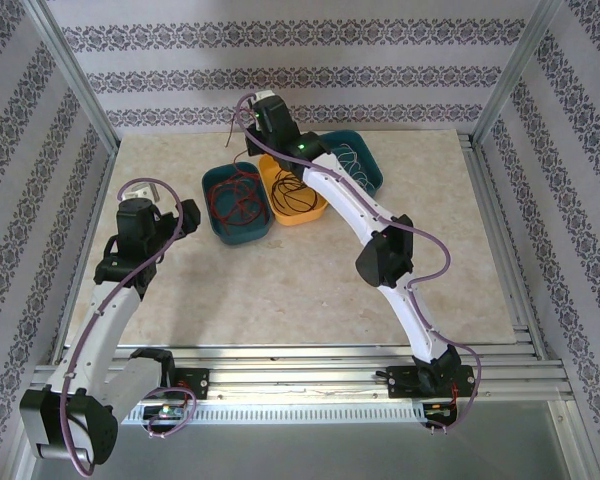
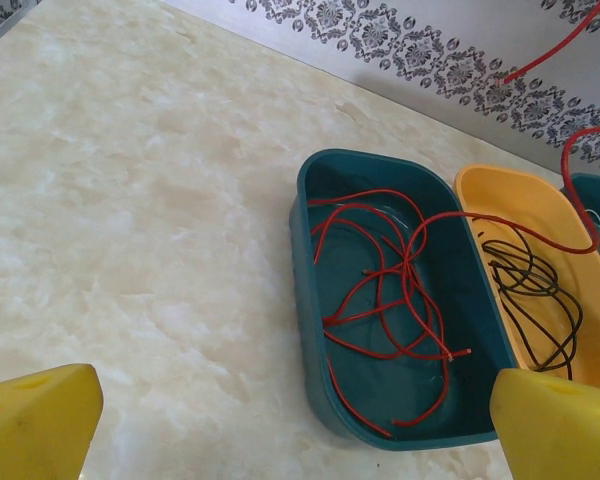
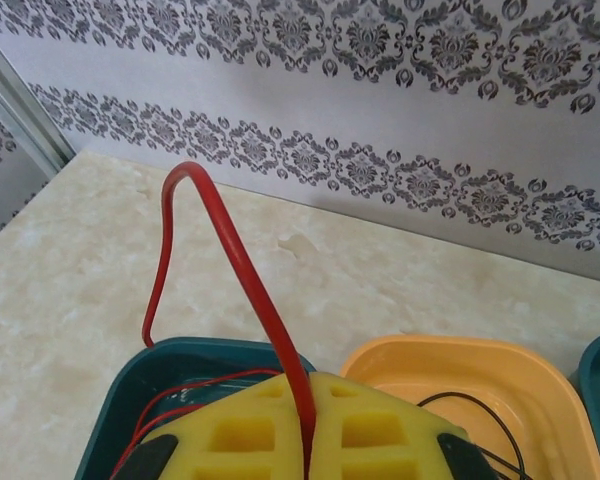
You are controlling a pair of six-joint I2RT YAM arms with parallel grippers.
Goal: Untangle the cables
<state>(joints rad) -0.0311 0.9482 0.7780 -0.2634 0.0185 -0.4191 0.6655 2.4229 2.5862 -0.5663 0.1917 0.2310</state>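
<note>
Right tool [image 3: 306,430] is gripping a red cable [image 3: 242,268] over the teal tray [image 3: 115,420]; left tool [image 2: 295,425] is gaping empty above open worktop [image 2: 130,200].

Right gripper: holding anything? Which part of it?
Right gripper is shut on the red cable, pinching one leg of a raised loop; the other leg hangs free behind the teal tray.

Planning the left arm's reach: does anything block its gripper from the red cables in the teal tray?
Nothing visible does. Bare table lies between the left gripper and the teal tray; the red cables lie uncovered inside.
</note>
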